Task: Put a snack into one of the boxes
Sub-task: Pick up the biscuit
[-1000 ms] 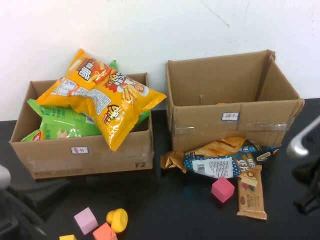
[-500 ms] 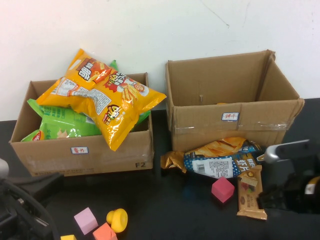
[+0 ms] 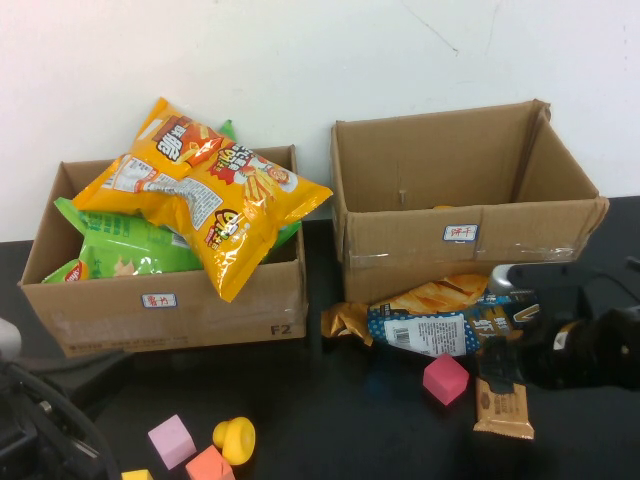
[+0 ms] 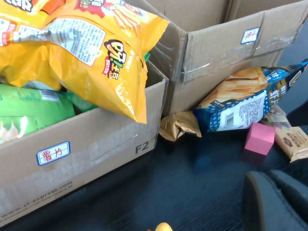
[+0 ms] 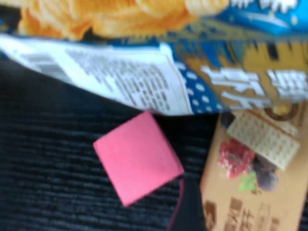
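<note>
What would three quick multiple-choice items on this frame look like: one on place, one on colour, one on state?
1. Where does the blue chip bag lie?
A. inside the left box
B. on the table in front of the right box
C. on top of the yellow bag

2. What colour is the cube beside the wafer bar?
A. green
B. white
C. pink

3. What is the state of the left box?
A. piled with snack bags
B. taped shut
C. tipped on its side

Answers: 1 B, the bag rests on the black table against that box's front wall. 2 C, both the high and right wrist views show it pink. 3 A, yellow and green bags heap above its rim.

The right gripper hovers over the wafer bar; the left gripper sits at the near left corner.
</note>
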Tool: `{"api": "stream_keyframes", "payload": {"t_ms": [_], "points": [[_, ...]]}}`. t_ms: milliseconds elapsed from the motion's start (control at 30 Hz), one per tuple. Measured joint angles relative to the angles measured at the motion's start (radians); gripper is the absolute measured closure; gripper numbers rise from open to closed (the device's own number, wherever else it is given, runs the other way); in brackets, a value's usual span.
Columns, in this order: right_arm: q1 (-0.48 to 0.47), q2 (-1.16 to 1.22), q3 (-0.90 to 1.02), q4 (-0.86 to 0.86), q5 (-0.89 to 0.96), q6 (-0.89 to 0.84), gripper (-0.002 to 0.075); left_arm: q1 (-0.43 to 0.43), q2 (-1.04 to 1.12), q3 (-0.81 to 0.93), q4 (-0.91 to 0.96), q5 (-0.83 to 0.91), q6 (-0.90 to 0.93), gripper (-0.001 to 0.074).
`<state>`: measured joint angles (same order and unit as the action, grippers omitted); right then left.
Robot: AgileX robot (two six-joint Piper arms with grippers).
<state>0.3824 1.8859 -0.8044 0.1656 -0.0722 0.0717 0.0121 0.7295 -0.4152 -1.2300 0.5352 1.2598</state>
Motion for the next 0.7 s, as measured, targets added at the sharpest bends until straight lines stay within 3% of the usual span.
{"api": "stream_keyframes", "payload": {"t_ms": [700], "points": [[-0.002,0.18,-0.175,-0.041,0.125,-0.13,0.0186,0.0,0.0,0.0,0.0,0.025,0.016,0.0736]]}}
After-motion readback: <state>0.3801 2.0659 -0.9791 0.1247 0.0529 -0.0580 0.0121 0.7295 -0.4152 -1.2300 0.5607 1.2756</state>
